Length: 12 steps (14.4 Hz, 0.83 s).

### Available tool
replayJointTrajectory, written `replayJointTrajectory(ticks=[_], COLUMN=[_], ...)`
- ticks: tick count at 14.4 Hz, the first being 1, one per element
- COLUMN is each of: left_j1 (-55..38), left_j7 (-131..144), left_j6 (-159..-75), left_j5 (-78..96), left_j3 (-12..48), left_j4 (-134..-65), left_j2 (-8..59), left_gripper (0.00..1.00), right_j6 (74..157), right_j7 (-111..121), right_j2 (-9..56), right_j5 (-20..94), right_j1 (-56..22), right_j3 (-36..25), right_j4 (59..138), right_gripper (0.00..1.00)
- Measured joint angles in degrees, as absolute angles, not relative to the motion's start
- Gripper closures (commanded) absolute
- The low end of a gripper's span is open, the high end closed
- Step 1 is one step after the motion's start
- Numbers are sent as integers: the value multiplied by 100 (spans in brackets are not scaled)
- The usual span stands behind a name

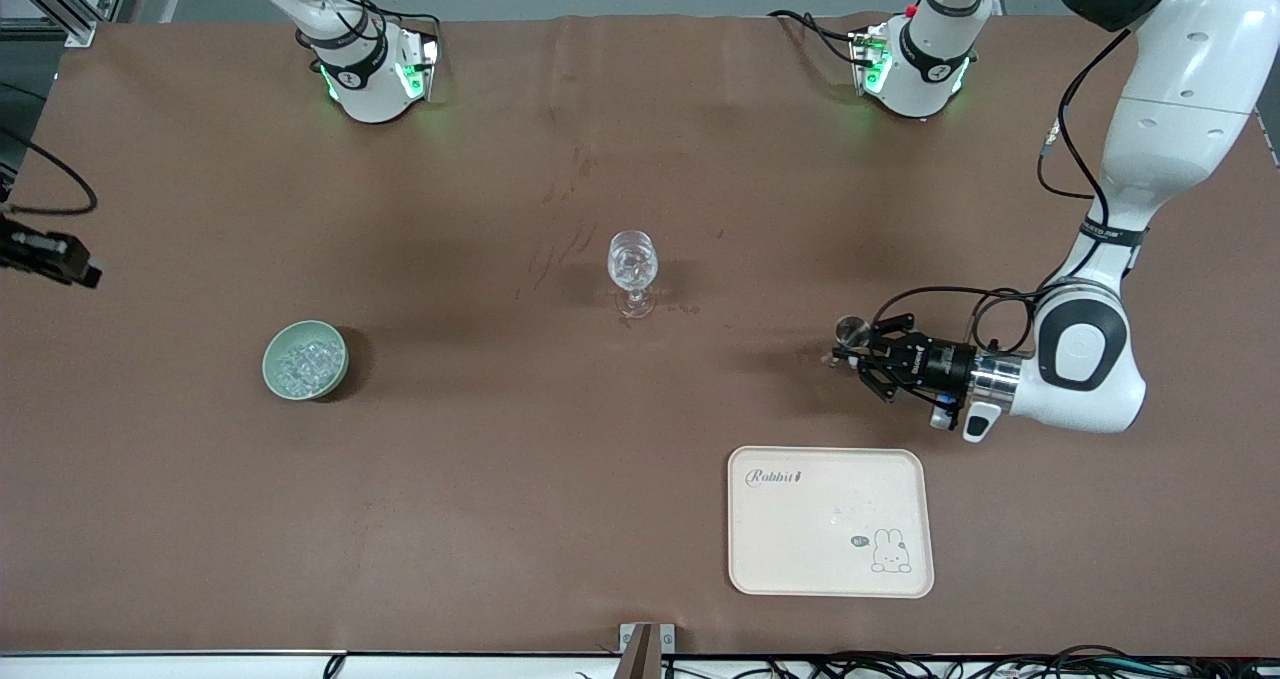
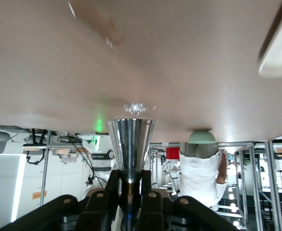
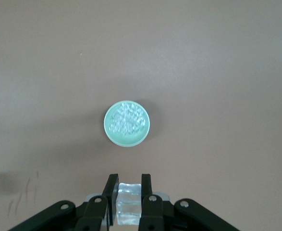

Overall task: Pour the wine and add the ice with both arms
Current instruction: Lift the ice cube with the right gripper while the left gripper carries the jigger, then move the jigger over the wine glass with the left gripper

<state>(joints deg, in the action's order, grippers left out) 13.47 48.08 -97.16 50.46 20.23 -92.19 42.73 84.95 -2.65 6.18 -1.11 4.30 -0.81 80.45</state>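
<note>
Tray (image 1: 830, 559) bare; bowl (image 1: 305, 360) holds ice (image 1: 305, 361); left jaws clamp steel cup (image 2: 130, 144), right jaws ice cube (image 3: 128, 204)

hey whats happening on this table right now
Two arms are partway through making a drink. The left gripper holds a small metal cup on its side, over the table toward the left arm's end, beside the cream tray. The right gripper is high over the green bowl with an ice cube between its fingers. The wine glass stands mid-table.

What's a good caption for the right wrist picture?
Right pincer gripping an ice cube, high over the green bowl of ice.
</note>
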Motion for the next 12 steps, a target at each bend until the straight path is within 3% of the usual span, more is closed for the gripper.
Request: replayJointTrajectory(ticks=[5, 12], left_j1=[563, -790], left_j7=[5827, 7819], left_j6=[-10185, -11034], left_j5=[5037, 4037], left_j3=[2210, 2214], left_j4=[-9329, -9608], left_j2=[3630, 2695], left_gripper=[99, 99], right_j6=[8312, 8528], right_j7=[-169, -166], right_j2=[70, 14], right_j5=[-111, -111], right_j1=[461, 464], right_j3=[-80, -73], right_j4=[8324, 8540], right_gripper=[99, 99])
